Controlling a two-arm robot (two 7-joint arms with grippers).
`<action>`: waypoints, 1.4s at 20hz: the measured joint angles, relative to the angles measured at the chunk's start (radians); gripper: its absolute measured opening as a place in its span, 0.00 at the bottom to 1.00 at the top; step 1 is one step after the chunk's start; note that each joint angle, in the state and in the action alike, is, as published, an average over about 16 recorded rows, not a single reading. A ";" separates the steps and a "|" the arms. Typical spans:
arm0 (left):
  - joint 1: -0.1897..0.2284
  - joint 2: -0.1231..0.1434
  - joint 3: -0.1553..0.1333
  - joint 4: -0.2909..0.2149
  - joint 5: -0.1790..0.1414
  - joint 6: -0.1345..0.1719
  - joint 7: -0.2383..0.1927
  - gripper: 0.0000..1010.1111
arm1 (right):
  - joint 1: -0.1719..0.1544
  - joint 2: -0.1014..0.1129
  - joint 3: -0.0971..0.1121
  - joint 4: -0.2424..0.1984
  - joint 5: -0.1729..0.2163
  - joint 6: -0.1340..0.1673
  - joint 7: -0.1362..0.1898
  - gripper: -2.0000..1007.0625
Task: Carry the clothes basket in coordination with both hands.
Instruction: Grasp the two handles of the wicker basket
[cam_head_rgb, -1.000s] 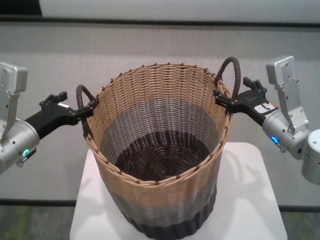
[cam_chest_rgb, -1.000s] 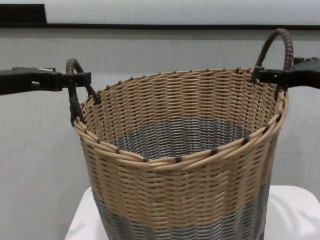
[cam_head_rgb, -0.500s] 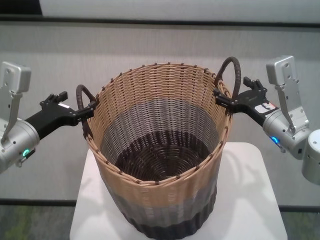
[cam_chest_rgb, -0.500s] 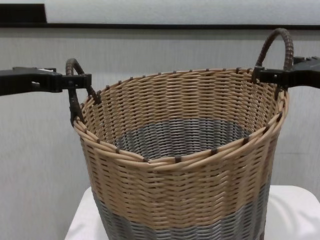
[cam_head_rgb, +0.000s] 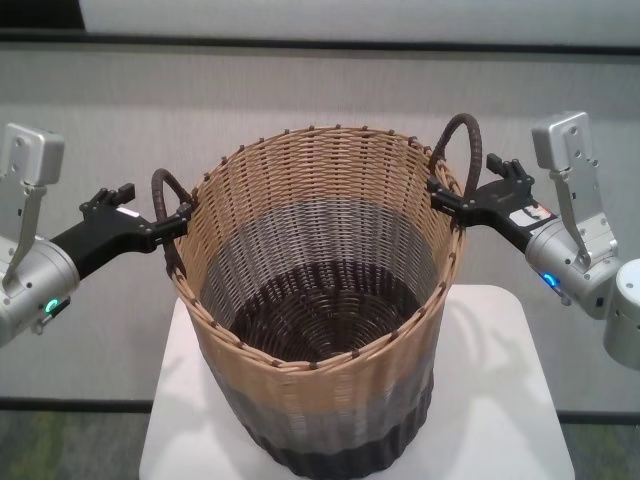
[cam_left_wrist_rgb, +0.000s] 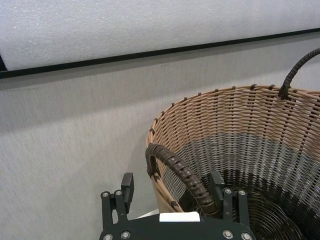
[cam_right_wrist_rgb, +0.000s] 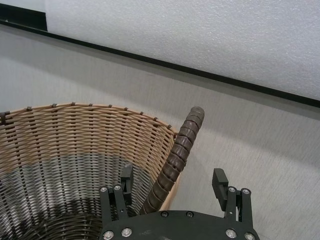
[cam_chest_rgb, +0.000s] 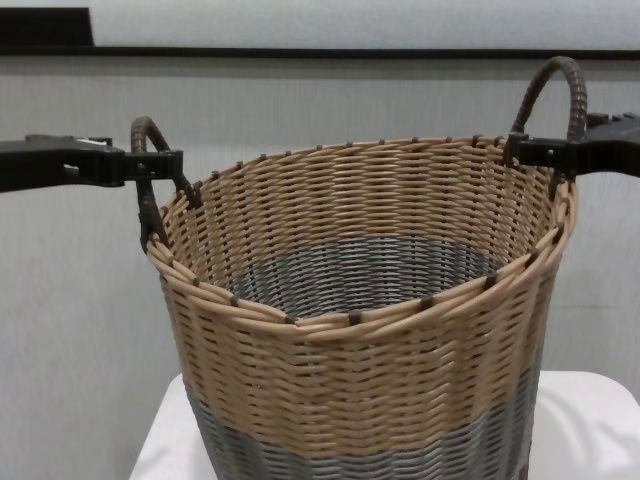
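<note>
The large round tan, grey and brown wicker clothes basket (cam_head_rgb: 320, 330) stands on a white table (cam_head_rgb: 500, 400); the black left gripper (cam_head_rgb: 172, 222) and right gripper (cam_head_rgb: 447, 195), fingers spread wide, straddle its dark loop handles

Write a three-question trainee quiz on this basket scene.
1. True or false: the clothes basket has something in it.
2. Which handle does the right gripper straddle? A) right handle B) left handle
3. Fill in: the left gripper is ____ around its handle.

Key: 1 false, only the woven bottom shows; 2 A; 3 open, one finger on each side.
</note>
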 joint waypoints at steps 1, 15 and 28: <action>0.000 0.000 0.000 0.000 0.001 0.000 0.000 0.98 | 0.000 0.000 0.000 0.000 0.000 0.000 0.000 1.00; -0.001 0.002 0.002 -0.002 0.005 0.002 0.002 0.68 | 0.000 0.001 0.000 -0.001 0.000 0.000 0.000 0.81; -0.001 0.003 0.003 -0.002 0.005 0.002 0.002 0.33 | 0.000 0.001 0.000 -0.002 0.000 0.000 0.000 0.39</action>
